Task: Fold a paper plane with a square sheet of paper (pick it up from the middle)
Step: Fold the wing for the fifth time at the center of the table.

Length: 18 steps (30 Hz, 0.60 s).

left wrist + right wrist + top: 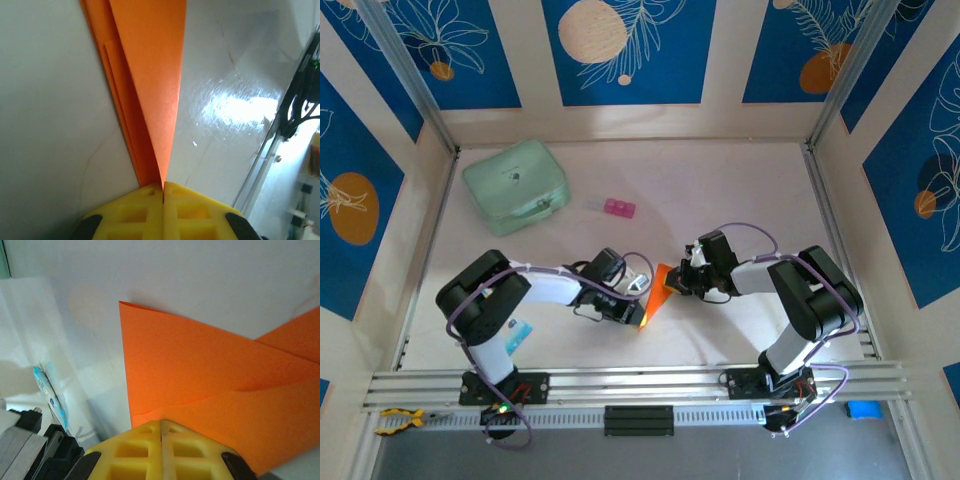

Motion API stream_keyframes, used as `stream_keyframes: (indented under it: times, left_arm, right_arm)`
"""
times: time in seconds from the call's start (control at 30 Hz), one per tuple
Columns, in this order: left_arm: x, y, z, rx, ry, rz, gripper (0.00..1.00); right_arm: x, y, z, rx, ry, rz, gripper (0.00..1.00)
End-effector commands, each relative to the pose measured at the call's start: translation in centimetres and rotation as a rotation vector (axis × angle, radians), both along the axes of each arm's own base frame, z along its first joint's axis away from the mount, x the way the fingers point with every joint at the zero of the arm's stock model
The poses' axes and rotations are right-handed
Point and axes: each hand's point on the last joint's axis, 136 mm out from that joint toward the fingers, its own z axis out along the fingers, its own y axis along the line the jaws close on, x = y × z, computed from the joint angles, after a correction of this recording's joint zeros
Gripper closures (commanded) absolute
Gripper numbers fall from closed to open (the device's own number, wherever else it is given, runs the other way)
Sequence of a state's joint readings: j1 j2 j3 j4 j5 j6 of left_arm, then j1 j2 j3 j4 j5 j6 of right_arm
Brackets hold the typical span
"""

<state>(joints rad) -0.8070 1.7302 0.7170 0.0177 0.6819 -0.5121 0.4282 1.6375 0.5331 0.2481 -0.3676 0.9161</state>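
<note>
The left gripper [163, 186] is pinching the part-folded orange sheet of paper [150, 75] with its jaws fully closed, and the stacked layers are fanning straight out ahead of its fingertips. The right gripper [161, 422] is clamping another flap just as tightly, with paper spreading ahead and to its right. The sheet is lying between the two tools on the table [720, 190]. To crease cleanly, I judge both tools should be drawing the paper gently taut and aligning the edges before pressing.
</note>
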Motion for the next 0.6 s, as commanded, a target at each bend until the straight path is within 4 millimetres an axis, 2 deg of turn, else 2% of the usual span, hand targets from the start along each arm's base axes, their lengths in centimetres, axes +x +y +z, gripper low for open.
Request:
stream_keyframes:
  times: [0.0, 0.13, 0.17, 0.27, 0.33, 0.53, 0.57]
  left_arm:
    - [-2.6, 1.6, -1.2, 0.064, 0.08, -0.03, 1.0]
    - [-3.0, 1.6, -1.4, 0.063, 0.094, -0.039, 1.0]
    - [-3.1, 1.7, -1.4, 0.064, 0.094, -0.04, 0.95]
    - [-3.3, 1.8, -1.5, 0.069, 0.094, -0.035, 0.93]
    - [-3.6, 1.9, -1.6, 0.065, 0.097, -0.037, 1.0]
    - [-4.1, 2.2, -2.0, 0.082, 0.104, -0.037, 1.0]
    - [-4.1, 2.3, -2.0, 0.085, 0.102, -0.034, 0.93]
  right_arm:
    - [-2.8, -3.4, -4.9, -0.195, 0.143, -0.057, 0.95]
    - [-2.9, -3.5, -5.0, -0.199, 0.147, -0.059, 0.95]
    - [-2.9, -3.6, -5.0, -0.2, 0.148, -0.06, 0.95]
    - [-2.9, -3.6, -5.0, -0.201, 0.147, -0.06, 0.95]
    - [-2.9, -3.7, -5.0, -0.202, 0.148, -0.062, 0.95]
    - [-3.1, -3.8, -5.3, -0.207, 0.154, -0.062, 0.95]
    - [-3.0, -3.8, -5.3, -0.207, 0.154, -0.063, 0.95]
